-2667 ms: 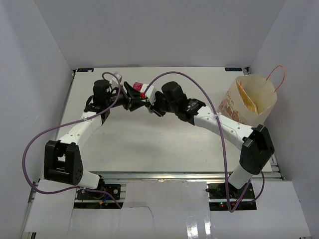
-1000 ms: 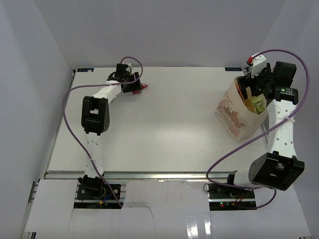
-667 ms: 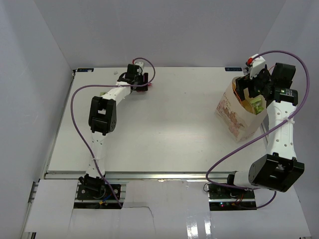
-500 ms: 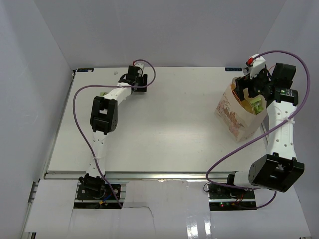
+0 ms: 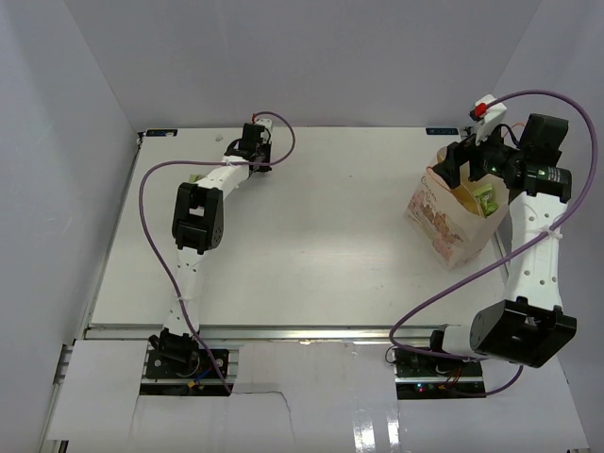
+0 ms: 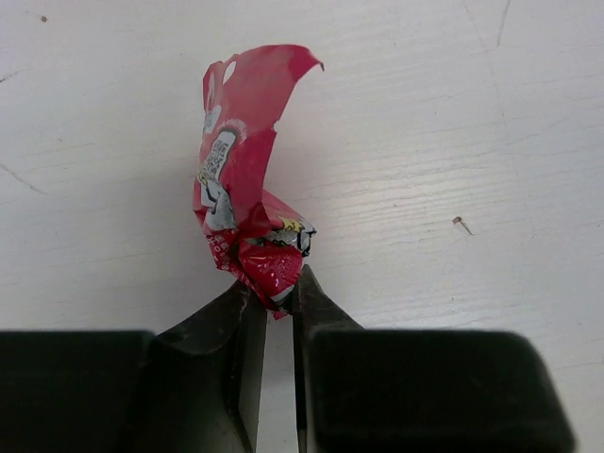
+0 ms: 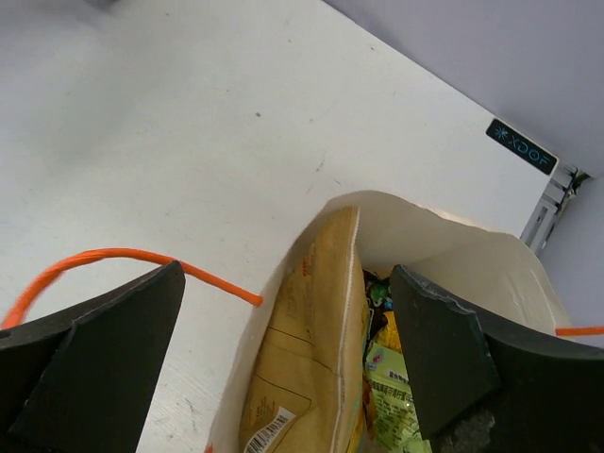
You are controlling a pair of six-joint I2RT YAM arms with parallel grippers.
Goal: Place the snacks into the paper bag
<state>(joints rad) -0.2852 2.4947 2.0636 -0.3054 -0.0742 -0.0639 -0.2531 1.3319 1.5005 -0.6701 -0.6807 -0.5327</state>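
Top external: left end effector [image 5: 257, 151] sits just left of centre near the back of the white tabletop [image 5: 302, 255], arm stretched out; what it grips is too small to make out here. Paper bag [image 5: 439, 217] stands upright at far right, mouth up, pinkish print on the side facing centre. Right end effector [image 5: 475, 168] hangs just over the mouth, fingers spread apart. Purple cables [image 5: 151, 189] loop off both arms. Left wrist: pink wrapper [image 6: 241, 179] lies on the tabletop, long axis pointing away from the camera. Its far end curls up into a flap; its near end is crumpled and pinched between the fingers, which are nearly together, clamped on it. Glossy crinkled foil, white print patches; painted surface scuffed. Right wrist: looking down into the bag, kraft walls matte and stiff. Tan chip bag [image 7: 307, 340] stands on edge inside by the left wall, light green packet [image 7: 392, 377] just beside it. Thin orange cord handle [image 7: 123, 257] arcs out left over the tabletop. Both fingers stand wide, either side of the bag's left wall.
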